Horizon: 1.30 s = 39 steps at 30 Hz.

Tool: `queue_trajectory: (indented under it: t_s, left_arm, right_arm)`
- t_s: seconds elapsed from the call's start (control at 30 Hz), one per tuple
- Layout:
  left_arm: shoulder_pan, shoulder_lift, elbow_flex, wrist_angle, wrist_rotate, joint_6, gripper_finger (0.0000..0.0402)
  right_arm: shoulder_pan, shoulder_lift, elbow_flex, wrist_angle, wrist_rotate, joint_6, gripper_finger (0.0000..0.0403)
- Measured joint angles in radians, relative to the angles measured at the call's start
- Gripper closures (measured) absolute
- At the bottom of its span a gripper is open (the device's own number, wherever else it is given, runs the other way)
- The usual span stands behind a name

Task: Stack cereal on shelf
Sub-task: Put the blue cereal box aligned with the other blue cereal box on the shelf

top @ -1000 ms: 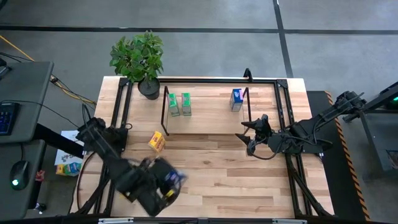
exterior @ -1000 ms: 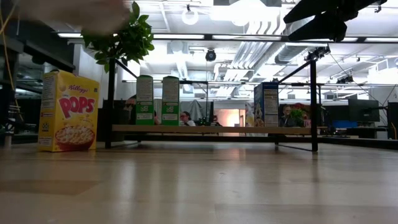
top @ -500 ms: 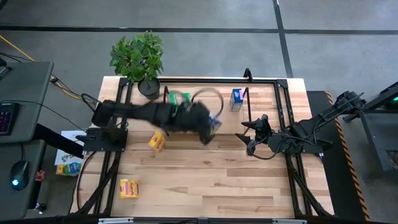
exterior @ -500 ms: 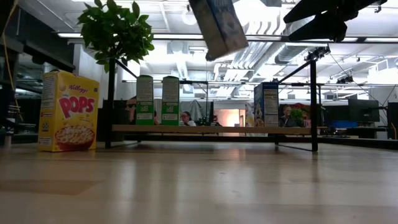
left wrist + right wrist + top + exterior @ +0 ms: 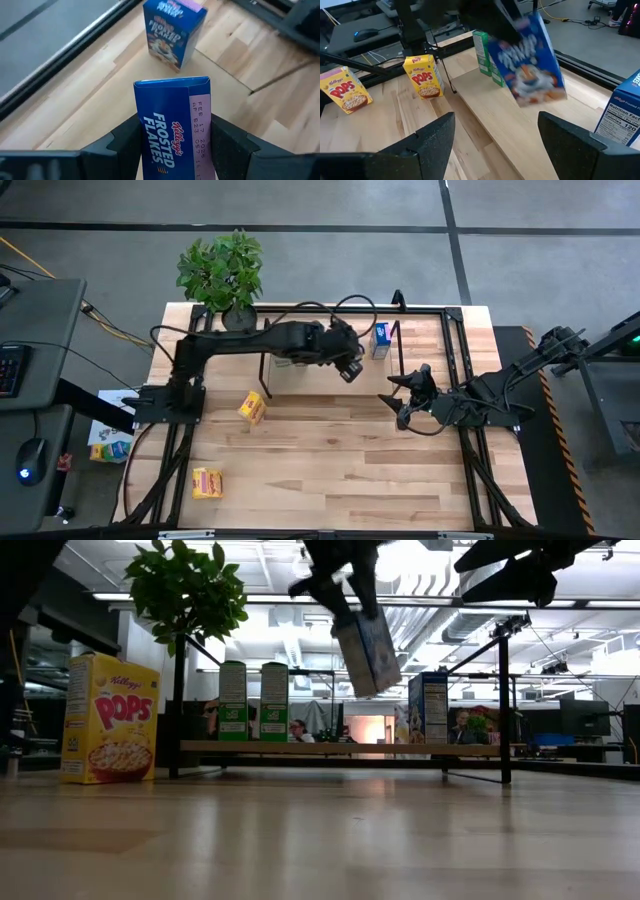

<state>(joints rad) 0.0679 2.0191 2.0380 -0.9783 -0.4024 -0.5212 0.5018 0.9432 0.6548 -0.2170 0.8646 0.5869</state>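
On the black-rod, wooden-floored shelf [image 5: 330, 378] stand two green boxes [image 5: 288, 347] and one blue box [image 5: 380, 339]. Your left gripper [image 5: 172, 150] pinches a second blue cardboard box [image 5: 174, 127] above it; two yellow boxes [image 5: 252, 408] remain off it.

Held box [image 5: 348, 367] above the shelf [image 5: 330, 380], between two boxes [image 5: 289, 347] and one [image 5: 380, 339]

held box [image 5: 172, 127]: blue, white lettering | shelf boxes [image 5: 252, 700]: green | desk boxes [image 5: 423, 76]: yellow, red marks | desk [image 5: 350, 460]: light wood
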Motion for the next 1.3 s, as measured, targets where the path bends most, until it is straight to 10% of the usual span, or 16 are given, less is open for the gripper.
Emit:
queue_trajectory:
  t_s: [1.3]
  left_arm:
    - [0.104,0.143,-0.001,0.179,0.129,0.104,0.0183]
  right_arm:
    - [0.003,0.000,0.000,0.008,-0.008,-0.001,0.0125]
